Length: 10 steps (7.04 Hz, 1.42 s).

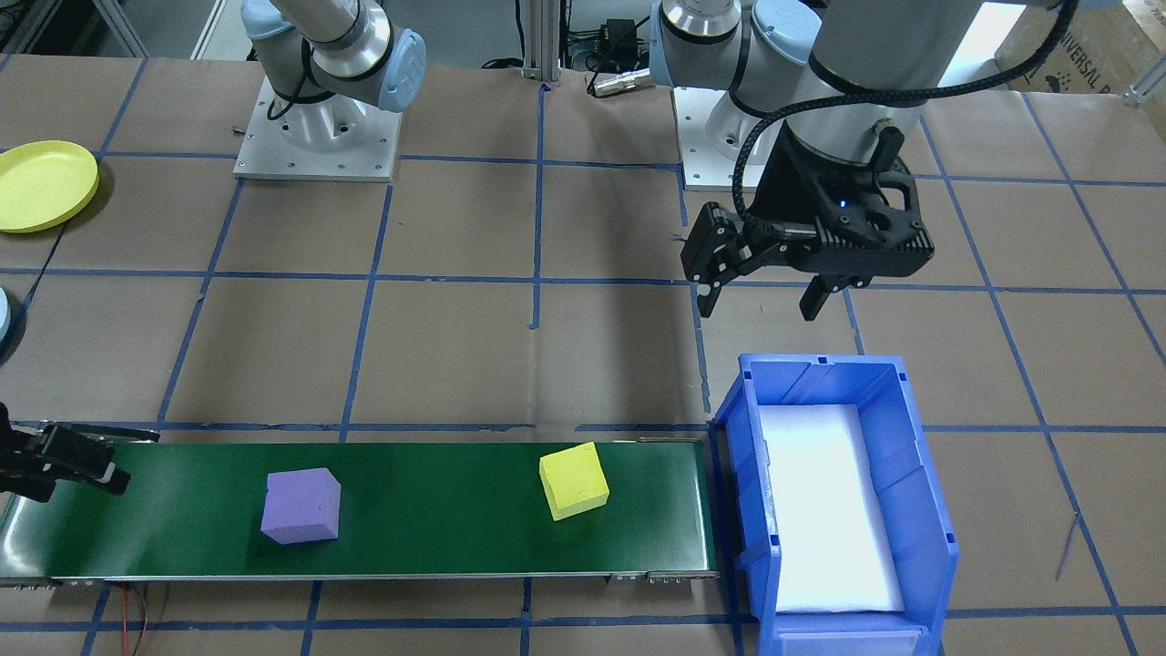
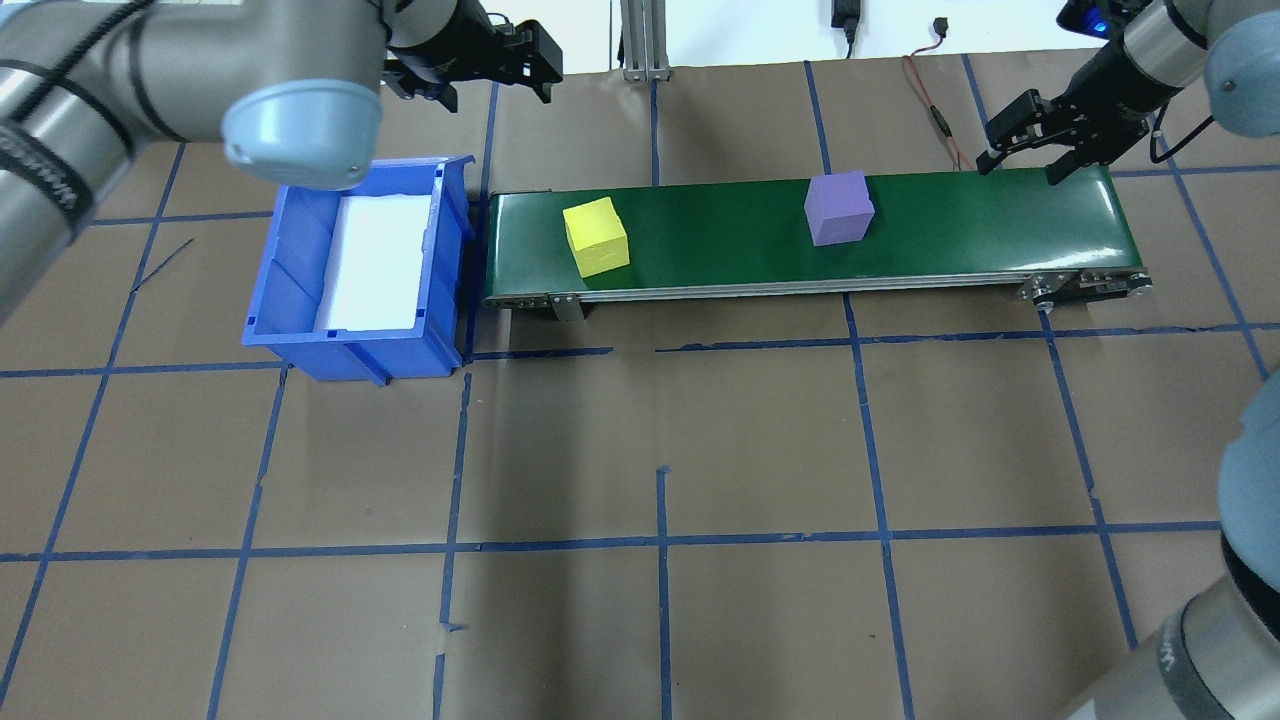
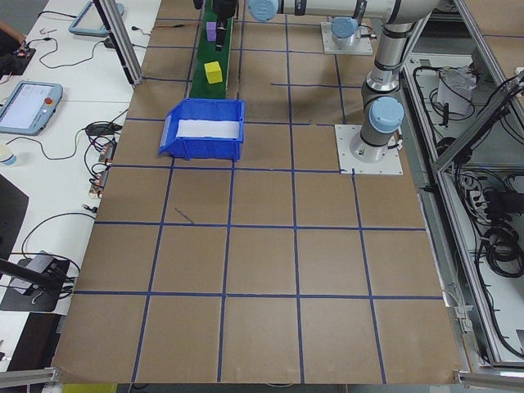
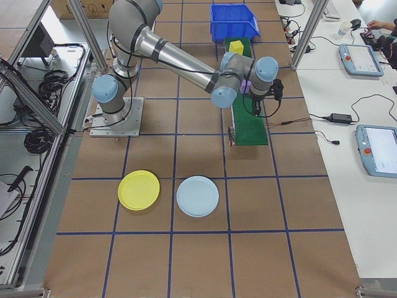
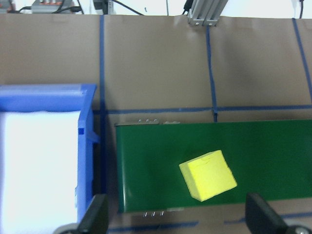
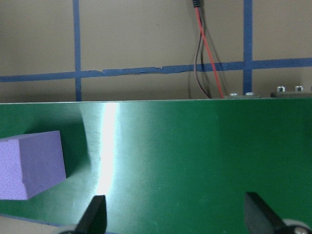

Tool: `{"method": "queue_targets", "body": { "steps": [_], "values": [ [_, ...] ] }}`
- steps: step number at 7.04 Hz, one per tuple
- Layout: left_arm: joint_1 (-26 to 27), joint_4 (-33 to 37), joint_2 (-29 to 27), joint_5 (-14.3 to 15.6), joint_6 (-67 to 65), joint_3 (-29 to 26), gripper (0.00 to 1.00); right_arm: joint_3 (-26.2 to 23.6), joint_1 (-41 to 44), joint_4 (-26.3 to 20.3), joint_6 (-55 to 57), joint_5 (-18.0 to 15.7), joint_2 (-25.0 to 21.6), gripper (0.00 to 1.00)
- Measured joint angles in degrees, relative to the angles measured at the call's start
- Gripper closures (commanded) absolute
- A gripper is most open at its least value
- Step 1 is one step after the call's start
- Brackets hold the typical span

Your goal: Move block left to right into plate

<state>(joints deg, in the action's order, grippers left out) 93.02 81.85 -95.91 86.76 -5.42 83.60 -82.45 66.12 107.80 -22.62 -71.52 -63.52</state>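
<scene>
Brown taped table (image 1: 455, 228), "UNIVERSAL" carton (image 1: 1084, 55), left pincer (image 1: 763, 293) released, right pincer (image 2: 1018, 165) released

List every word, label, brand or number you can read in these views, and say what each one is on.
"UNIVERSAL R": printed on the brown cardboard box at the top right of the front-facing view, cut off by the frame edge.
The screens of the blue-cased handheld pendants on the white side bench are too small to read.
No other text is legible.

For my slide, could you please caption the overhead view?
Yellow block and purple block on the green belt, blue bin at its end, both open claws empty.
</scene>
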Motion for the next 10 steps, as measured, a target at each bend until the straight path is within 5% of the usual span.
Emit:
{"method": "queue_targets", "body": {
  "steps": [3,10],
  "values": [
    [-1.14,6.78,2.14,0.28,0.38,0.94,0.0,-0.78,-1.38,0.58,-1.56,2.27,-0.09,0.0],
    [-1.33,1.38,1.87,0.25,0.47,2.05,0.0,-3.05,-1.78,7.36,-6.48,2.7,-0.72,0.0]
  ]
}}
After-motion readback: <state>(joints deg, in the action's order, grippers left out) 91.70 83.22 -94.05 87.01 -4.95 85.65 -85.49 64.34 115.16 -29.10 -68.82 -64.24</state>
